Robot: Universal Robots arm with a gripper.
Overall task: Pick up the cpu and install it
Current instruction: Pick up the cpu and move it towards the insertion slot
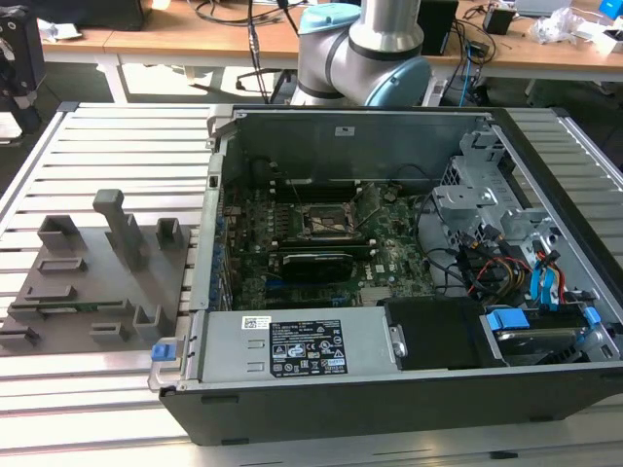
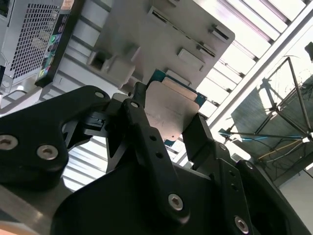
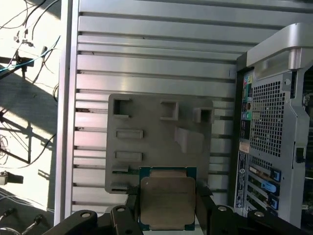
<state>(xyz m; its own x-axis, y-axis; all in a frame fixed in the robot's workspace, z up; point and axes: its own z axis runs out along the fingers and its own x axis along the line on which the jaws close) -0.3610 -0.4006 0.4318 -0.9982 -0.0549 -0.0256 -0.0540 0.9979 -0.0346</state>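
Note:
The cpu (image 3: 167,203), a flat square chip with a dull metal top and a thin green rim, sits between my gripper's (image 3: 167,196) two black fingers (image 3: 131,208), which are shut on its opposite edges. In the second wrist view the same cpu (image 2: 171,110) is clamped in the gripper (image 2: 171,105) and hangs well above the grey fixture plate (image 2: 161,34). The black-framed motherboard socket (image 1: 326,219) lies inside the open computer case (image 1: 389,370) in the exterior view, with nothing in it.
The grey fixture plate (image 1: 97,282) with raised blocks and slots lies on the slatted aluminium table (image 1: 117,136), on the exterior view's left of the case. The case's perforated rear panel (image 3: 271,122) stands beside the fixture plate (image 3: 156,142). Drive bays and cables (image 1: 516,263) fill the case's right side. My arm (image 1: 360,44) rises behind the case.

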